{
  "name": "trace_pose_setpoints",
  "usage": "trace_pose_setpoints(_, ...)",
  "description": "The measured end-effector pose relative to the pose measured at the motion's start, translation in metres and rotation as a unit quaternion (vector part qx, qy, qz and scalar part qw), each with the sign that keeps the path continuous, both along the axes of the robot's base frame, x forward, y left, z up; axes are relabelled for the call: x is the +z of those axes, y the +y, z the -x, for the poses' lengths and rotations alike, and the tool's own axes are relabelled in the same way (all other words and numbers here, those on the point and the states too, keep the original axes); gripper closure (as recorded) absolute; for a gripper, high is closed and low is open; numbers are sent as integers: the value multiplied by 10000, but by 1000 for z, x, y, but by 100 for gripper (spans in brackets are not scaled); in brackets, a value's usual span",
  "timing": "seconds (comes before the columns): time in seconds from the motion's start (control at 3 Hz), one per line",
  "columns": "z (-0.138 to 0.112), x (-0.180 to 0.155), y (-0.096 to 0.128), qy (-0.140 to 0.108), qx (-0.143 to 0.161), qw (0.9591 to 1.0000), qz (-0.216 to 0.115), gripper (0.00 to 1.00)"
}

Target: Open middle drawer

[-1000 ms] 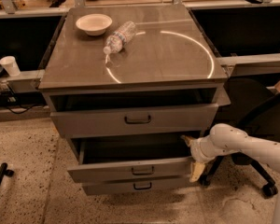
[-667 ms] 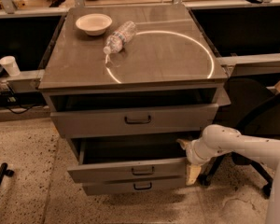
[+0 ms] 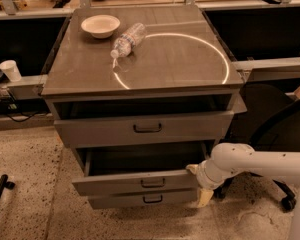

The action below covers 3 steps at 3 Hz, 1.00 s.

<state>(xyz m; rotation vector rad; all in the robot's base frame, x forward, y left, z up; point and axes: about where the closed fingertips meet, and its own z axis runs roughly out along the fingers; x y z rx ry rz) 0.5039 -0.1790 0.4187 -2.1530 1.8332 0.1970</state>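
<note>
Grey metal middle drawer [image 3: 115,184] stands partly drawn out of the cabinet [image 3: 140,79]. The gripper [image 3: 198,184] sits at its front panel's right end; the jaws are open. Step: positioning the gripper. Next: staying at the drawer's right end.

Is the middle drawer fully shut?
No, the middle drawer juts out of the cabinet, its tray showing, with the gripper at its right end.

My cream-white gripper [image 3: 199,183] sits at the right end of the grey middle drawer [image 3: 110,184] with its black handle [image 3: 153,182]. The cabinet [image 3: 180,59] is plain grey too, floor [image 3: 30,184] speckled beige, off-white bowl [image 3: 100,25], clear bottle [image 3: 127,38].
</note>
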Motion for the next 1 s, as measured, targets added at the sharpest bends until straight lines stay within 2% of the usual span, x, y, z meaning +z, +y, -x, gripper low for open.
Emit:
trace_pose_setpoints(0.33, 0, 0, 0, 2, 1, 10000, 0, 0)
trace_pose_setpoints(0.67, 0, 0, 0, 2, 1, 10000, 0, 0)
trace_pose_setpoints(1.0, 6, -1, 1, 83, 41, 10000, 2, 14)
